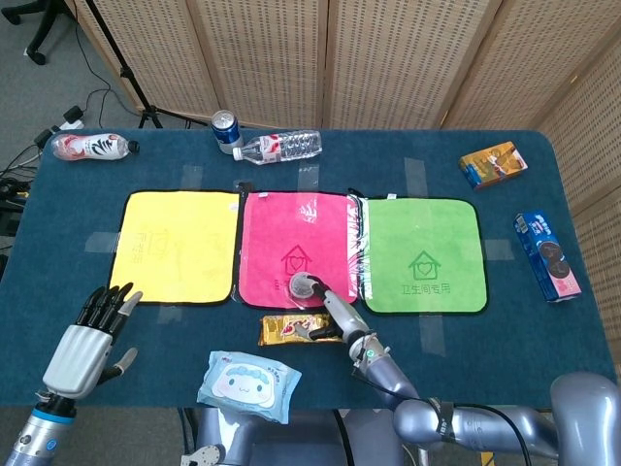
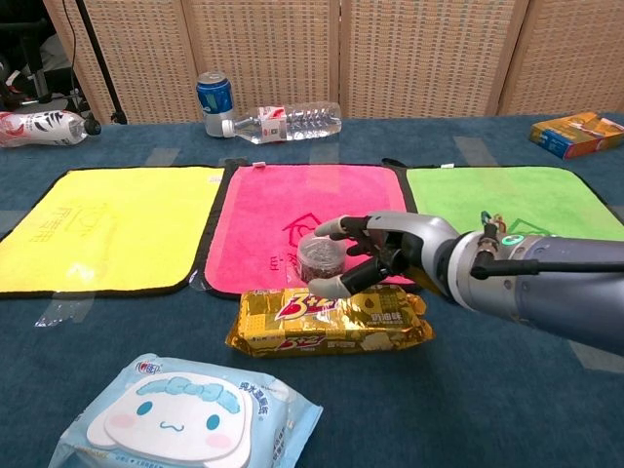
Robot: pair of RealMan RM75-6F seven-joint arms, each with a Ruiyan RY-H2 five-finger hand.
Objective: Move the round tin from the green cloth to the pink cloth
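The round tin (image 1: pixel 303 287) (image 2: pixel 321 258) is small and see-through. It sits over the near part of the pink cloth (image 1: pixel 291 223) (image 2: pixel 283 200), held by my right hand (image 1: pixel 333 314) (image 2: pixel 385 255), whose fingers wrap its right side. Whether the tin touches the cloth I cannot tell. The green cloth (image 1: pixel 423 254) (image 2: pixel 507 195) lies to the right with nothing on it. My left hand (image 1: pixel 85 342) hovers open at the near left, seen only in the head view.
A yellow cloth (image 1: pixel 177 245) lies left of the pink one. A gold snack packet (image 2: pixel 327 319) lies just in front of my right hand, and a wipes pack (image 2: pixel 190 414) nearer still. A can (image 1: pixel 225 128), bottles (image 1: pixel 281 147) and boxes (image 1: pixel 493 163) line the far and right edges.
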